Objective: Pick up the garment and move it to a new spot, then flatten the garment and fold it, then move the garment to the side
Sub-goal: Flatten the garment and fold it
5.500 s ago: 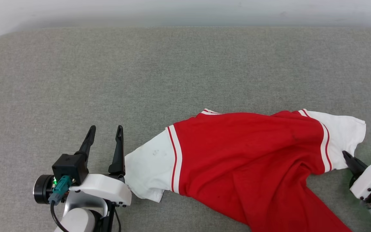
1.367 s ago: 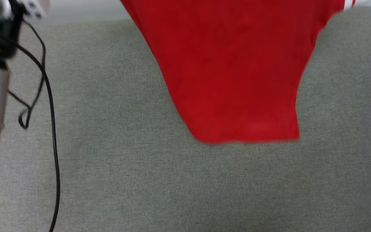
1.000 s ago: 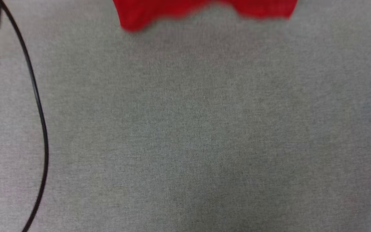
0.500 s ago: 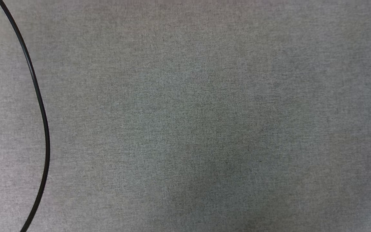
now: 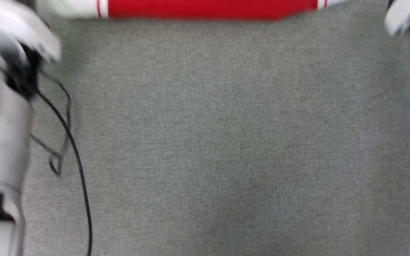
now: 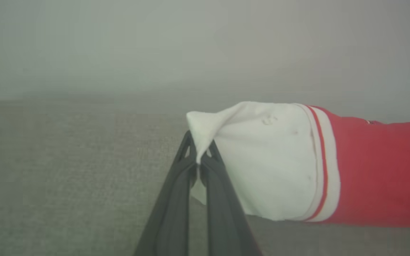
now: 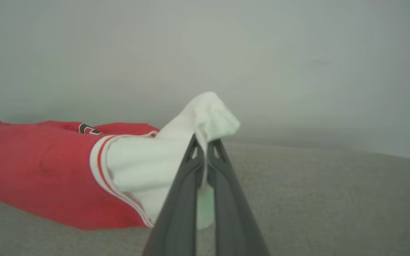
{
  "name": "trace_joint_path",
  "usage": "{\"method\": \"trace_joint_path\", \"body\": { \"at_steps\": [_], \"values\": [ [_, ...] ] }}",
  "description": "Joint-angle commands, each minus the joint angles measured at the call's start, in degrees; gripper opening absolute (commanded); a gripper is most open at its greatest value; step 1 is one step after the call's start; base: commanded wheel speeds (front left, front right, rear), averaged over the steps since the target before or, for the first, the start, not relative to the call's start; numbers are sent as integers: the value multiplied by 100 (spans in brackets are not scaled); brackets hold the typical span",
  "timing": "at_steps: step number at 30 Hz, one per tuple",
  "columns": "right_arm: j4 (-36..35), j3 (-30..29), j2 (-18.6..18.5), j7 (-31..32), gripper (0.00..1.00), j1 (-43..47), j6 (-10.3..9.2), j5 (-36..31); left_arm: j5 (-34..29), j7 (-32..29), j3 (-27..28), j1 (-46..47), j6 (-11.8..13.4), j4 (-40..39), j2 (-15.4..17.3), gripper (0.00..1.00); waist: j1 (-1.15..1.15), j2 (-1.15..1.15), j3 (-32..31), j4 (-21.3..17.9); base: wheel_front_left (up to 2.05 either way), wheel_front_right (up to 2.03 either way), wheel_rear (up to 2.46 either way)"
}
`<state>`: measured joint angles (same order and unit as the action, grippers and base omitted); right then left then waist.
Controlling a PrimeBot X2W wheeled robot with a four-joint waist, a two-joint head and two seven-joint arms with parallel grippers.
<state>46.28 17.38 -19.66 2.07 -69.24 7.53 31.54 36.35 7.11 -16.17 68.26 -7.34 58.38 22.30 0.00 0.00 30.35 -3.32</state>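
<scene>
Left fingers (image 6: pixel 174 206) clenched on one white sleeve of the garment (image 6: pixel 368 170), right fingers (image 7: pixel 180 213) clenched on the other — red body stretched between them over the grey counter (image 5: pixel 226 142), at the head view's top edge — black cable (image 5: pixel 80 170) at left.

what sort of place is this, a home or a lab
Probably a robot lab bench: a broad grey fabric-covered surface, a bare pale wall behind it, and a loose black cable.
</scene>
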Motion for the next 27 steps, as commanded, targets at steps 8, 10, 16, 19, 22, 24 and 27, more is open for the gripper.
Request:
{"method": "trace_joint_path", "body": {
  "at_steps": [8,10,16,19,22,24,27],
  "values": [
    [-643,136,-165,-202,0,2293,-7,660,336,505,-234,-2146,-16,-666,3,0,0,0,-1003,101,0,0,0],
    [-786,116,-157,-163,0,2791,-7,775,338,619,-230,-2562,-15,-894,52,0,0,0,-1243,96,0,0,0],
    [-1336,-176,-243,-138,0,4041,-8,860,291,753,-215,-3801,182,-1672,146,0,0,0,-1798,70,0,0,0],
    [-1576,-389,-142,-131,0,4640,-8,776,270,774,-215,-4428,374,-2079,184,0,0,0,-2021,11,0,0,0],
    [-1812,-666,37,-136,0,5225,-8,730,326,727,-209,-5034,575,-2464,195,0,0,0,-2227,-8,0,0,0],
    [-1980,-867,170,-106,0,5612,-8,658,362,683,-185,-5413,721,-2716,221,0,0,0,-2364,-18,0,0,0],
    [-2231,-1171,361,-3,0,6230,-8,555,417,625,-146,-5940,955,-3128,245,0,0,0,-2542,-3,0,0,0]
  ]
}}
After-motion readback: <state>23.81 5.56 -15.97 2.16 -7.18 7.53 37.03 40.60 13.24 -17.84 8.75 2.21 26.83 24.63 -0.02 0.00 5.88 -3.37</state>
